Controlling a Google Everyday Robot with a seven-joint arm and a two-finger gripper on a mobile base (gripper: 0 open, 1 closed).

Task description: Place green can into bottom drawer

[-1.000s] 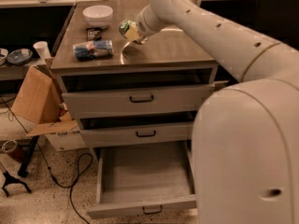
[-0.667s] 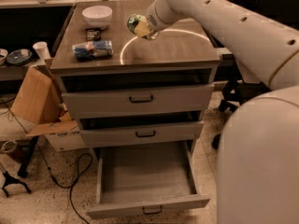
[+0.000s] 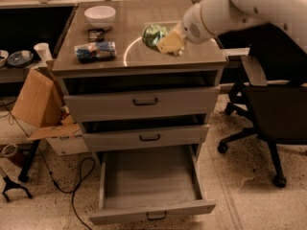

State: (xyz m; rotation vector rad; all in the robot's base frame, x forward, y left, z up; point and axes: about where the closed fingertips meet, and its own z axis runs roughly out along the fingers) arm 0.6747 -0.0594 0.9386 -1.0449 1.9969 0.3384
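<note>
- Our gripper (image 3: 168,42) is clenched on the green can (image 3: 153,34), upper centre of frame — over the countertop (image 3: 144,11).
- Carry step, we judge; next, lower it into the open bottom drawer (image 3: 148,178) at lower centre.

Green can (image 3: 152,34) in pincer (image 3: 169,43), bottom drawer (image 3: 149,182) open

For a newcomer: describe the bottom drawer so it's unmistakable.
Find the grey cabinet under the end effector, which holds the green can. The bottom drawer is its lowest of three: the only one pulled far out, grey interior showing.
</note>
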